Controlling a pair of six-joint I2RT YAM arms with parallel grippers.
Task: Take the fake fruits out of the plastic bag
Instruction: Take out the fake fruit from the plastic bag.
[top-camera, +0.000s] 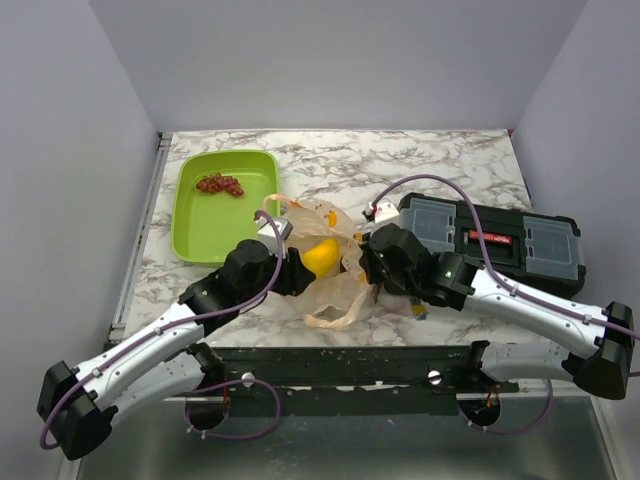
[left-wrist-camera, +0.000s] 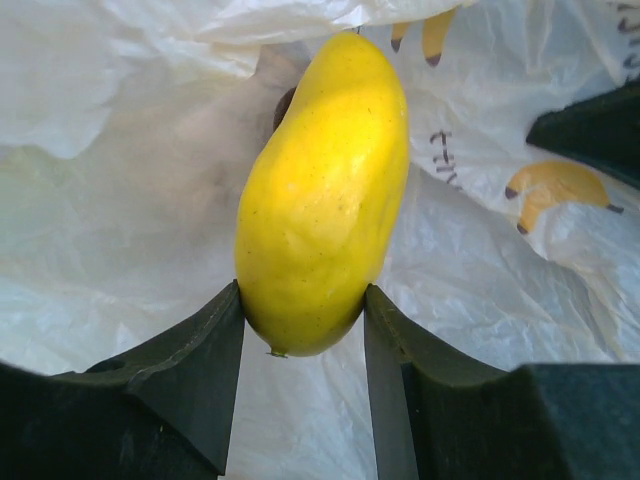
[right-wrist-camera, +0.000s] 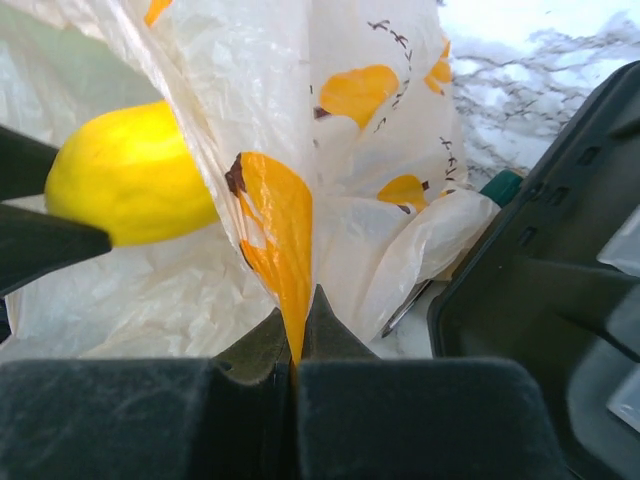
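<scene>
The right hand (right-wrist-camera: 297, 345), clamped on a fold of the bag (right-wrist-camera: 380, 240), steadies it so the left hand (left-wrist-camera: 302, 295), gripping the mango (left-wrist-camera: 320, 190) inside, can withdraw it; the grapes (top-camera: 219, 184) lie in the tray (top-camera: 195, 238).

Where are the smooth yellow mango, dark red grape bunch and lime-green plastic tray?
smooth yellow mango (left-wrist-camera: 320, 200): left wrist view, middle of its skin.
dark red grape bunch (top-camera: 220, 185): top external view, centre of the cluster.
lime-green plastic tray (top-camera: 210, 235): top external view, bare floor.
</scene>
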